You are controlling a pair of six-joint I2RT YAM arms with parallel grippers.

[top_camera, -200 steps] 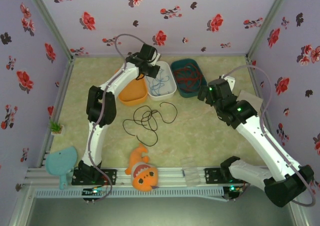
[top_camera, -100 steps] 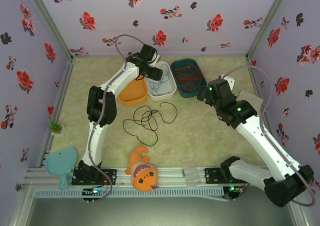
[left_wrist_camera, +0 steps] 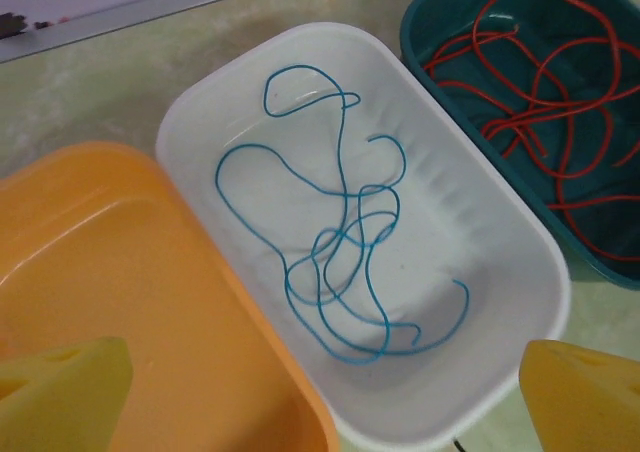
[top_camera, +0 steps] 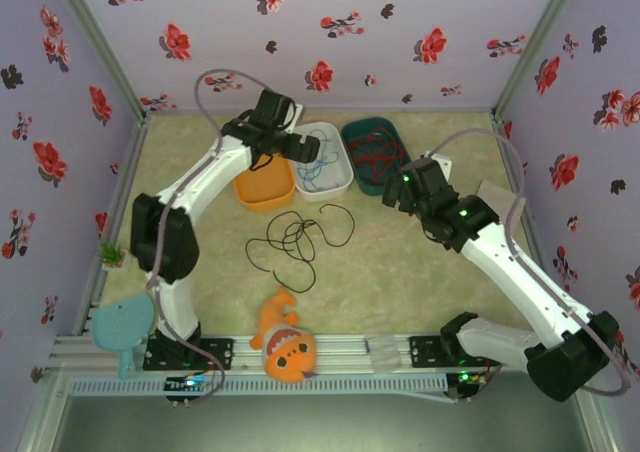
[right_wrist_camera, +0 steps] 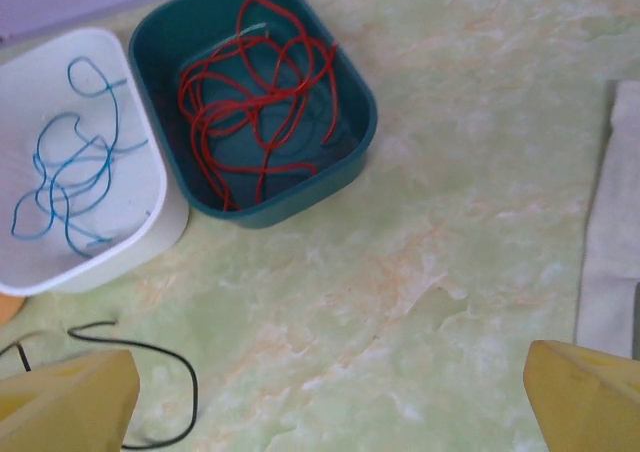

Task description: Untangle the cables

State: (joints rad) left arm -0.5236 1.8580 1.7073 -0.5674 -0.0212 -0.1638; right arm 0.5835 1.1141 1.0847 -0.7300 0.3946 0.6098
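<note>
The light blue cable (left_wrist_camera: 340,262) lies loose in a white tub (left_wrist_camera: 200,102), free of any grip. My left gripper (left_wrist_camera: 330,397) hovers open above that tub's near end, next to the orange tub (left_wrist_camera: 100,272); from above it (top_camera: 302,150) is over the tubs' shared edge. The red cable (right_wrist_camera: 255,132) is coiled in the teal tub (right_wrist_camera: 300,207). On the table lies the black cable (top_camera: 295,242) in loose loops. My right gripper (right_wrist_camera: 330,397) is open over bare table just near of the teal tub, with the black cable's end (right_wrist_camera: 175,367) at its left.
An orange fish plush (top_camera: 285,344) sits by the near rail, a blue scoop-shaped thing (top_camera: 120,324) at the near left, and a small plant (top_camera: 112,256) by the left wall. A white cloth (right_wrist_camera: 610,232) lies right of my right gripper.
My left gripper has opened and the blue cable lies loose in the white tub. The left arm's elbow swung out to the left. The right arm shifted slightly left.
</note>
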